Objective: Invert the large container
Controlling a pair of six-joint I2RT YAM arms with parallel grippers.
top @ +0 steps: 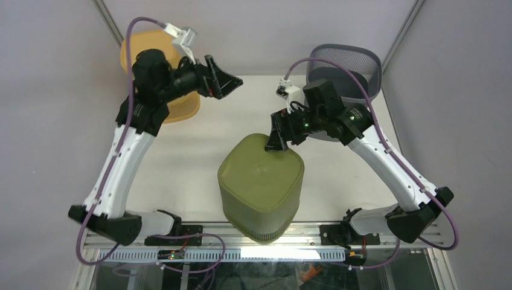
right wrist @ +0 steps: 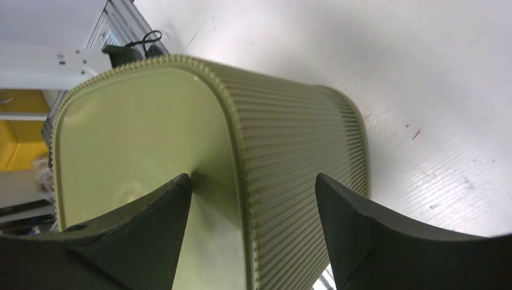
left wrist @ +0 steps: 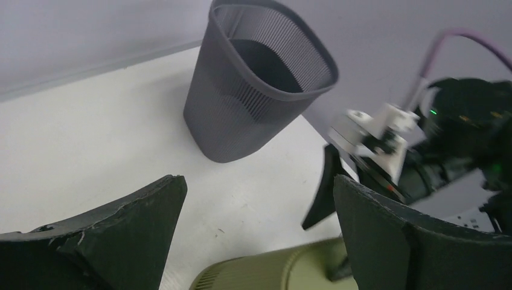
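fingers of the right gripper are spread wide and straddle the far top edge of the large container. one fingertip rests against the smooth flat base, while the other hangs apart from the ribbed side wall, so nothing is pinched between them. the olive green container stands upside down on the white table, at the near middle, with its base facing up and its wider rim down on the surface. from above, the right gripper sits at the far edge of that base, its arm reaching in from the right. the left gripper is raised over the far left of the table, well apart from the container, and its fingers are spread with only air between them. an orange basket stands behind the left arm at the far left corner. a dark grey basket stands upright at the far right corner, its mouth open upward.
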